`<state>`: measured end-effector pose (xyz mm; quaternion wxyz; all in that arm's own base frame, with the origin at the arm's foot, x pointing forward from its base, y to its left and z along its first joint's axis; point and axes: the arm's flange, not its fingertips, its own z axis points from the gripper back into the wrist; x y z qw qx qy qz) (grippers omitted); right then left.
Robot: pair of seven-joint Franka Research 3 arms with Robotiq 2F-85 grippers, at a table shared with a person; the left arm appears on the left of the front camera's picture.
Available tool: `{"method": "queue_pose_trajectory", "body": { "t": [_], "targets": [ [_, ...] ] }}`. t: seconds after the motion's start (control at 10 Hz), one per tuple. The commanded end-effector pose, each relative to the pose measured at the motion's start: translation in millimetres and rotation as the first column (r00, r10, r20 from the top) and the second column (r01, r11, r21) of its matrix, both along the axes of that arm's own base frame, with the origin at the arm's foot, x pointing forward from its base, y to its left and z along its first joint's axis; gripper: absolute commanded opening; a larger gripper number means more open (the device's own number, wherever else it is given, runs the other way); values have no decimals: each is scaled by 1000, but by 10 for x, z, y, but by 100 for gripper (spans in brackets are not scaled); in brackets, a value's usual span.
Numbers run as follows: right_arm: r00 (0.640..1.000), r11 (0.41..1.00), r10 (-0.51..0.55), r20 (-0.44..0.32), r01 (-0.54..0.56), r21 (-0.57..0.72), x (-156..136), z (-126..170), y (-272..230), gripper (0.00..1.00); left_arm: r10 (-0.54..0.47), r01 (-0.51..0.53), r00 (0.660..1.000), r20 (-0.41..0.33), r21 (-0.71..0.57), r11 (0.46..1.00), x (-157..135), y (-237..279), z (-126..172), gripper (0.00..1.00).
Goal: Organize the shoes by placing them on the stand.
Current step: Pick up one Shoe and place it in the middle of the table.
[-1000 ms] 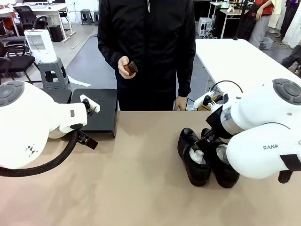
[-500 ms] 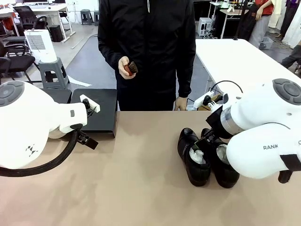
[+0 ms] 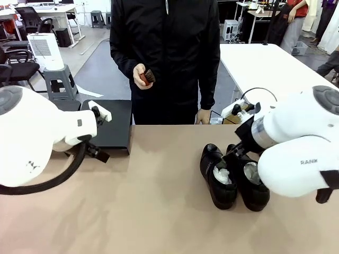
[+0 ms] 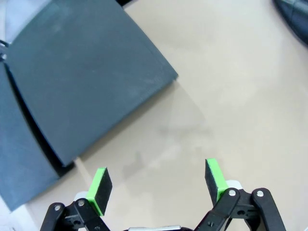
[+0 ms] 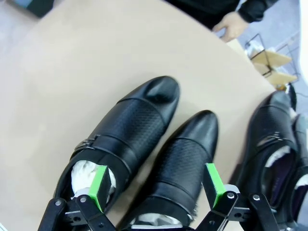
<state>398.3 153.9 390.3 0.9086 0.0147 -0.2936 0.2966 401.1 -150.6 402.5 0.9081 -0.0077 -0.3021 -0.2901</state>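
Stand (image 3: 112, 126) sits at the far edge of tabletop (image 3: 159, 217), on robot's L side. It's low, black and flat-topped, partly behind L arm (image 3: 37, 135). In L wrist view a seam splits it into two slabs.

L gripper (image 4: 156, 182) hangs just off stand's near corner, over bare tabletop. Jaws are wide apart, w/ nothing btwn the green pads (image 4: 100, 185).

Shoes all lie on tabletop, well apart from stand, to robot's R of it. First shoe (image 5: 125, 132) and second shoe (image 5: 185, 161) are side by side w/ a narrow gap btwn them, both glossy black w/ white paper stuffed in. Toes point toward the same far edge stand sits at. Third shoe (image 5: 267, 139) lies farther from stand, w/ a strip of tabletop btwn it and the pair. Fourth shoe (image 5: 301, 190) is beyond that, mostly cut off by the frame.

R gripper (image 5: 156, 185) is over the heel ends of the pair, farther from stand than L gripper. Jaws are spread wide, gripping nothing. One pad is above first shoe's paper, the other past second shoe's outer side. Can't tell if the pads touch leather. R arm (image 3: 296, 159) covers the shoes beyond the pair in front view.

Person (image 3: 164, 53) stands behind the far edge, just R of stand. One hand (image 3: 139, 74) holds small brown brush (image 3: 148, 77) up off the table. Other hand (image 3: 203, 115) is down at the table edge, btwn stand and shoes.
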Motion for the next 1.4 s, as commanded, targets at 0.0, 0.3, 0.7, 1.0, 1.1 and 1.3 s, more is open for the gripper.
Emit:
{"method": "queue_pose_trajectory", "body": {
  "t": [0.0,0.3,0.7,1.0,1.1,1.3],
  "targets": [
    [1000,997,-8,23,6,79,-213,397,-323,100,19,-18,999,47,-21,1000,-196,94,542,100],
    [999,983,8,-34,-1,184,-334,733,-924,100,57,-57,998,-4,-109,992,-171,478,994,100],
    [992,962,-79,-101,102,254,-458,869,-1980,100,87,-105,993,-81,-248,963,-106,1210,1323,100],
    [977,946,-173,-127,201,254,-589,892,-2563,100,122,-140,990,-76,-317,938,-182,1562,1459,100],
    [972,938,-189,-141,222,268,-635,874,-2706,100,128,-148,988,-84,-318,936,-213,1664,1454,100],
    [974,929,-167,-154,208,306,-717,857,-2904,100,141,-171,983,-116,-310,935,-232,1745,1378,100]
  ]
}}
